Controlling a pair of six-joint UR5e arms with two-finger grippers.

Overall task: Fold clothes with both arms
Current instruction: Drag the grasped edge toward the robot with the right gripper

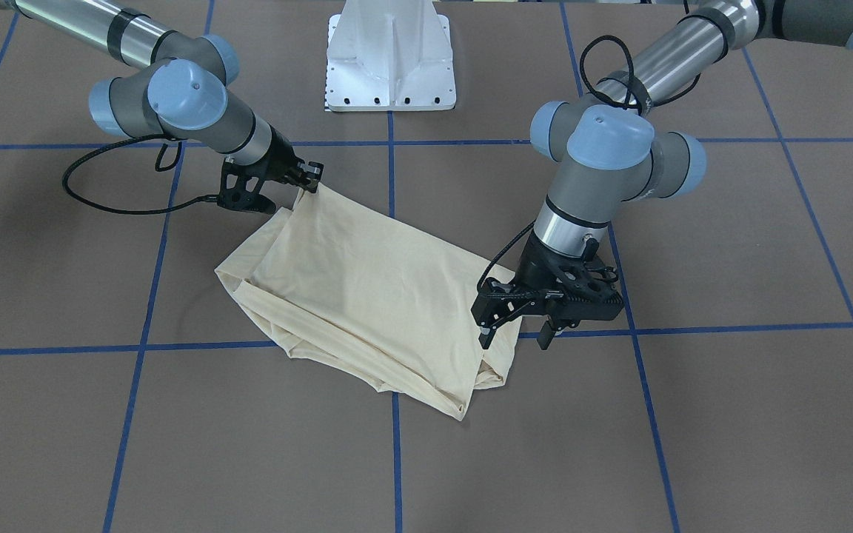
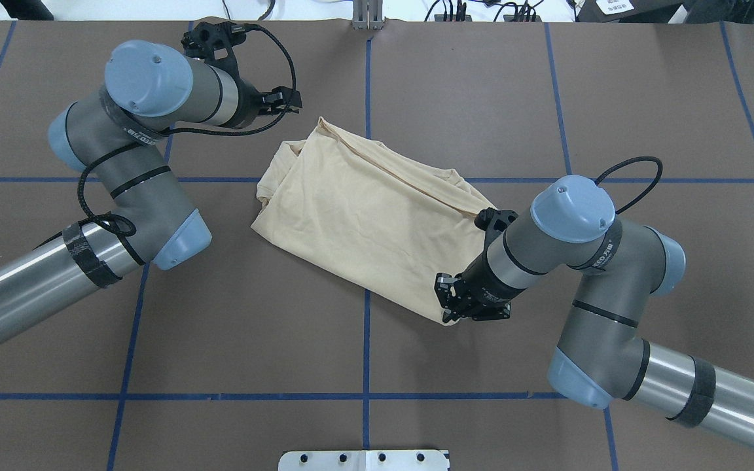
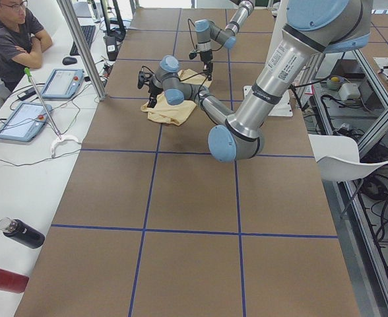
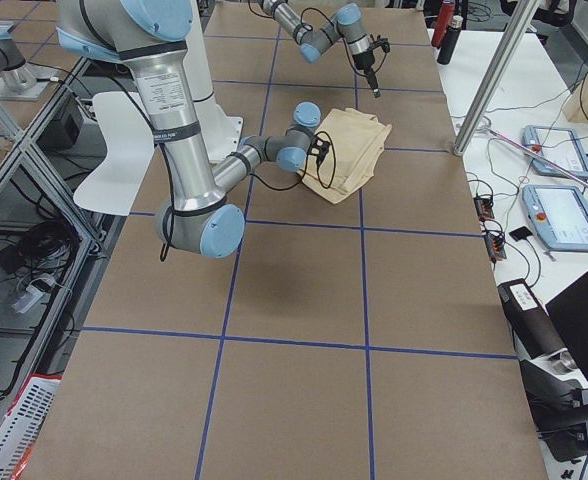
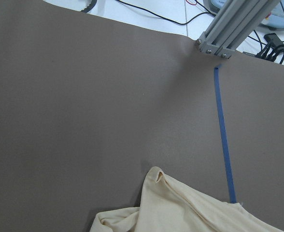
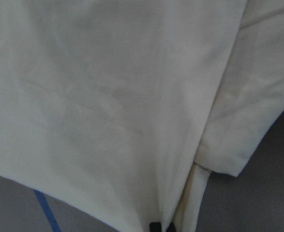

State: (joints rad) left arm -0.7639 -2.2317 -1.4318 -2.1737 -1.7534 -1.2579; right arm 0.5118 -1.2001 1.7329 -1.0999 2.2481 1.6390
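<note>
**A:** How did we find the right claw (image 1: 312, 180)?

**B:** We saw it closed on a corner of the T-shirt (image 1: 367, 296), the corner on the robot's side. The cloth drew to a point between its jaws. In the right wrist view we made out one black fingertip (image 6: 154, 226) at the bottom edge, with pale fabric filling almost everything above it.

**A:** And the left claw (image 1: 514, 340)?

**B:** Its jaws stood wide apart and we saw nothing held between them. It hung at the opposite corner, on the operators' side. From overhead we judged it just beside that corner and not touching it. Its wrist camera looked down on bare brown surface, with only the tip of the cloth showing at the bottom.

**A:** Where did the garment itself lie?

**B:** We found it near the middle of the bench (image 1: 730, 244), folded into a rough oblong and set diagonally between the two claws. It lay across one of the blue tape lines (image 1: 391, 170). We saw only plain cream-yellow fabric, with loose layers bunched along one long edge. We could not see any print.

**A:** Anything further out?

**B:** The white pedestal base (image 1: 389, 59) stood behind the garment, well apart from it.
</note>
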